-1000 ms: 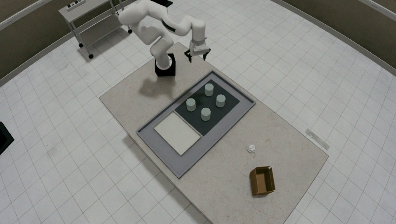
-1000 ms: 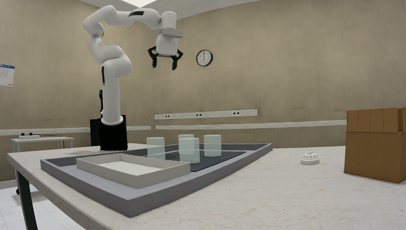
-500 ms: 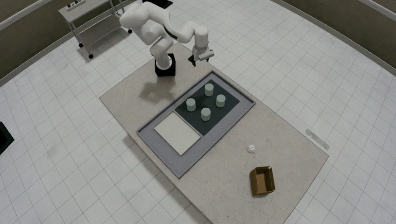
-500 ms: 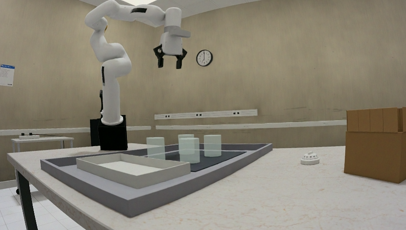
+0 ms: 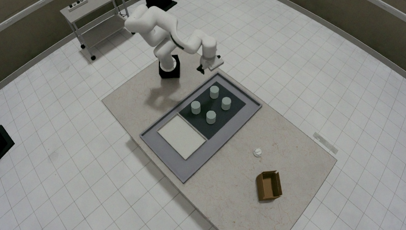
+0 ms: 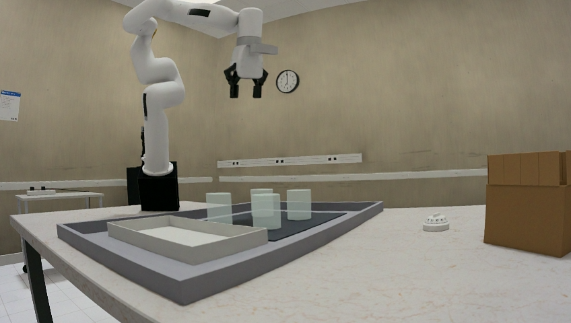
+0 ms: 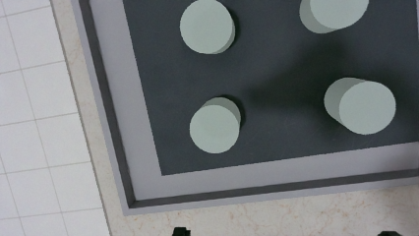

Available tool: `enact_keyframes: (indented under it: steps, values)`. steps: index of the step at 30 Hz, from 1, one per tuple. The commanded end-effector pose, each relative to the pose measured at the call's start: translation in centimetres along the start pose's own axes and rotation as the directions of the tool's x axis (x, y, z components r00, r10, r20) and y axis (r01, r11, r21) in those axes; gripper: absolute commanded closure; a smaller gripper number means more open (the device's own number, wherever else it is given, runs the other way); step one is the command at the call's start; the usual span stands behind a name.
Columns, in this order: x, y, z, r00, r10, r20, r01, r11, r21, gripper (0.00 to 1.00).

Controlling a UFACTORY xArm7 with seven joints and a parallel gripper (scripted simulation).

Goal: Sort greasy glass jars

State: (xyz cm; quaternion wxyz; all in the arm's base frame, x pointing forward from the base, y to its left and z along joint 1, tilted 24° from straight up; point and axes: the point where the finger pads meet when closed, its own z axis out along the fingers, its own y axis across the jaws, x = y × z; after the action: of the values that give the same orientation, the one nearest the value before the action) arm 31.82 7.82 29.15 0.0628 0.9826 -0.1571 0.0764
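Note:
Several pale green glass jars stand upright on the dark drying mat (image 5: 212, 109), among them one at the far end (image 5: 214, 92), one on the left (image 5: 195, 107) and one nearest the tray (image 5: 210, 117). All look alike. The white tray (image 5: 181, 135) next to the mat is empty. My gripper (image 5: 202, 69) is open and empty, high above the far corner of the grey base (image 5: 171, 159), in the side view (image 6: 243, 91) well above the jars (image 6: 266, 210). In the wrist view the fingertips are at the bottom edge and the nearest jar (image 7: 214, 128) is further up the picture.
A small white knob-like object (image 5: 257, 152) and an open cardboard box (image 5: 269, 185) sit on the table's near right. The grey base has a raised rim. The table edge and floor lie close beside the mat's far side.

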Motion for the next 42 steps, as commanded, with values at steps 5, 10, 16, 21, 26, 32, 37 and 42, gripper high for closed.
enact_keyframes:
  steps: [5,10,16,21,26,32,37,42]
  values:
    - [2.5,0.5,0.9,0.995,-0.092,0.047,0.090,0.995,0.045,0.00]
    - [3.9,1.1,1.7,0.987,-0.143,0.070,0.138,0.988,0.070,0.00]
    - [5.1,1.6,2.5,0.979,-0.183,0.086,0.175,0.980,0.089,0.00]
    - [6.6,2.4,3.6,0.968,-0.230,0.103,0.219,0.969,0.111,0.00]
    - [8.0,3.3,4.9,0.954,-0.275,0.117,0.260,0.957,0.131,0.00]
    - [9.1,4.1,6.0,0.942,-0.310,0.128,0.291,0.946,0.144,0.00]
    - [9.3,4.4,6.3,0.939,-0.318,0.130,0.299,0.943,0.147,0.00]
    - [9.3,4.4,6.3,0.939,-0.318,0.130,0.299,0.943,0.147,0.00]
